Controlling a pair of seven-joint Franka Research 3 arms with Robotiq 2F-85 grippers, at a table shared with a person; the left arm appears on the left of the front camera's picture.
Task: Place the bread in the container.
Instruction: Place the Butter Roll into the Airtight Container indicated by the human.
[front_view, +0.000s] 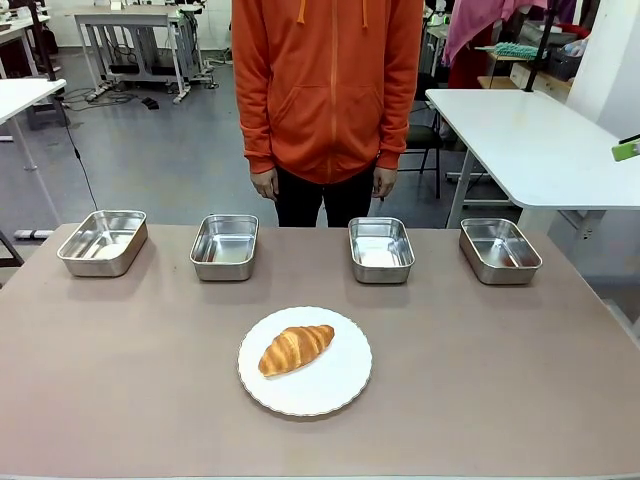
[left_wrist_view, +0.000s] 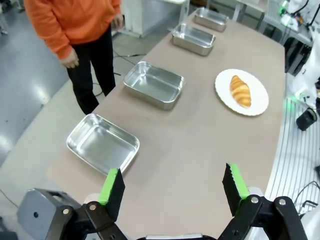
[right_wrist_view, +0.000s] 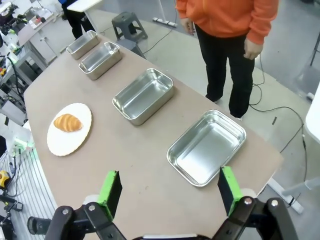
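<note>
Golden-brown, the croissant (front_view: 296, 348) lies on a white plate (front_view: 340, 395) near the middle of the table (front_view: 520, 380), on the robot's side. Beyond it we see four steel pans in a row along the far edge: the left end pan (front_view: 103, 242), left inner pan (front_view: 224, 246), right inner pan (front_view: 381, 249) and right end pan (front_view: 500, 250).

The left gripper (left_wrist_view: 173, 187) hovers above the table's left end, angled down toward it. Its jaws are spread wide and hold nothing. The right gripper (right_wrist_view: 169, 185) hovers the same way above the right end, also wide apart and holding nothing. Both are well apart from the croissant.

A person (front_view: 328, 90) in an orange hoodie stands behind the far edge, arms hanging, hands (front_view: 265, 184) at their sides.
</note>
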